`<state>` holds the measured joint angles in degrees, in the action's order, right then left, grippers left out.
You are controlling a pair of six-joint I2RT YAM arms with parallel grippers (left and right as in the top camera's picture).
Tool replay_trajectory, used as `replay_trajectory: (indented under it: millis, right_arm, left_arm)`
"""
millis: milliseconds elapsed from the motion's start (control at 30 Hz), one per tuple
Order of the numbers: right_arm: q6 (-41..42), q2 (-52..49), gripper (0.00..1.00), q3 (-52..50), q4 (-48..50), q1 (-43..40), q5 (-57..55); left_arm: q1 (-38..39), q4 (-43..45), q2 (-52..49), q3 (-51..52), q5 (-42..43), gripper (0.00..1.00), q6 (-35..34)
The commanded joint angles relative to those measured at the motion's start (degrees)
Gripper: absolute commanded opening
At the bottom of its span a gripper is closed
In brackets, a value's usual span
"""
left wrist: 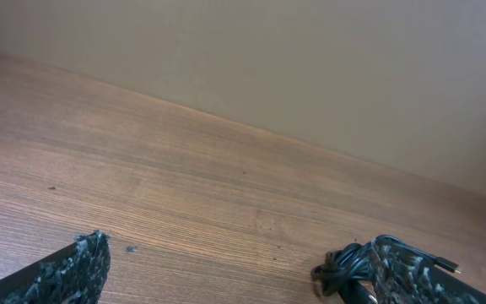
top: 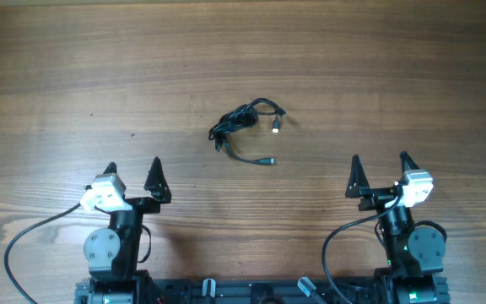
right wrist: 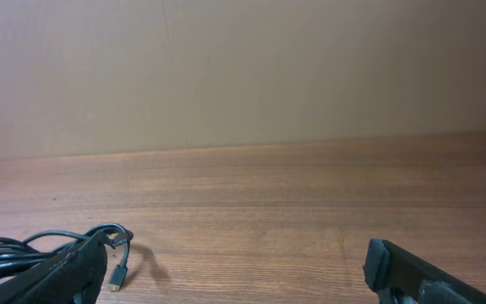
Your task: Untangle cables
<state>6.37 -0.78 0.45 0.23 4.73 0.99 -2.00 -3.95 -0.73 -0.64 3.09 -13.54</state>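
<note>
Table edges: the wooden table (top: 395, 67) runs past the overhead view at the top, left and right; in the wrist views its far edge meets a plain beige wall (right wrist: 243, 67); the arm bases sit along the near edge

Open room: bare wood lies on every side of the bundle; a broad free strip lies between it and each arm

Cables: the cables (top: 245, 127) lie as one small knotted bundle at mid-table, ahead of and between the two arms, well apart from both; one loose strand curls toward the near side and ends in a dark plug (top: 269, 161); a light-tipped plug (top: 276, 127) lies at the bundle's right side

Left gripper: the left gripper (top: 133, 169) is released, jaws spread wide with nothing between; it points at the far edge; the bundle lies ahead and to its right

Right gripper: the right gripper (top: 380, 159) is likewise released and holds nothing; the bundle lies ahead and to its left

In the way: thick arm wires (top: 24, 241) loop on the near side behind the grippers, well apart from the bundle; a small dark speck (top: 132, 135) marks the wood ahead of the left arm
</note>
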Motion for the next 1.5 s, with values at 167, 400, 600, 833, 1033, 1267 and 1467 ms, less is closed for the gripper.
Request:
replay_trajectory:
  millis: [167,400,600,833,1033,1267,1467]
  right_arm:
    - [-0.3,0.3,1.0,-0.2,0.1,0.2,-0.8]
    - [-0.3,0.3,1.0,-0.2,0.1,0.2,-0.8]
    - [-0.2,0.3,1.0,-0.2,0.1,0.2,-0.8]
    - [2.4,0.3,1.0,-0.2,0.5,0.2,0.7]
    - [9.2,0.3,1.0,-0.2,1.7,0.2,6.8]
    - [8.9,-0.4,1.0,1.4,-0.2,0.2,14.4]
    - [8.6,-11.5,1.0,10.6,-3.8,0.2,20.3]
  left_arm:
    - [0.0,-0.1,0.5,0.3,0.9,1.0,1.2]
    - [0.0,-0.2,0.3,0.3,0.9,1.0,1.1]
    - [0.0,-0.2,0.3,0.3,0.9,1.0,1.1]
    - [0.0,-0.2,0.3,0.3,1.0,1.0,1.1]
    - [0.0,-0.1,0.3,-0.9,1.2,1.0,1.1]
    - [0.0,-3.7,-0.1,-6.1,2.0,1.0,1.1]
    - [0.0,-4.7,-10.5,-16.3,2.5,1.0,1.1]
